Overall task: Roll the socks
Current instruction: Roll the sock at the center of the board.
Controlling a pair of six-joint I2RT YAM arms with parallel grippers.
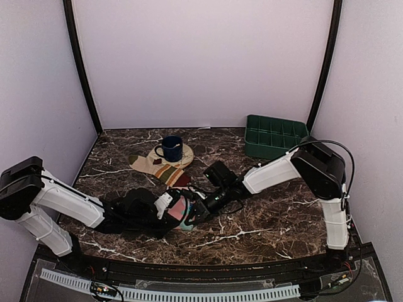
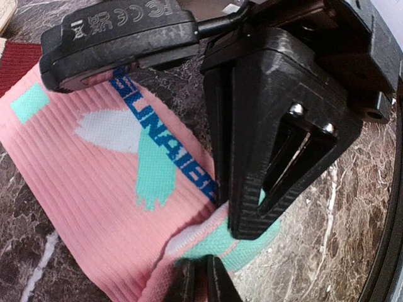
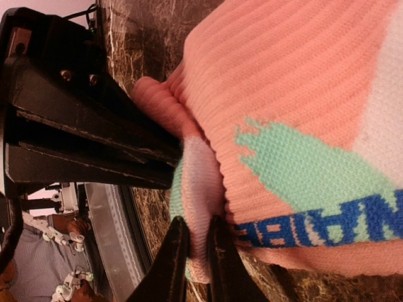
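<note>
A pink sock [image 1: 184,211] with mint and white patches and blue lettering lies near the table's front middle. Both grippers meet at its mint-edged end. My left gripper [image 1: 178,209] is shut on a fold of the pink sock [image 2: 75,189] at the bottom of its own view [image 2: 200,277]. My right gripper [image 1: 200,204] is shut on the sock's white and mint edge [image 3: 198,189]; it shows in the right wrist view [image 3: 194,242] and fills the left wrist view [image 2: 252,207]. A second sock [image 1: 165,168], cream with coloured stripes, lies farther back.
A blue mug [image 1: 170,148] stands on a round beige coaster. A green compartment tray [image 1: 272,136] sits at the back right. Purple walls close the table on three sides.
</note>
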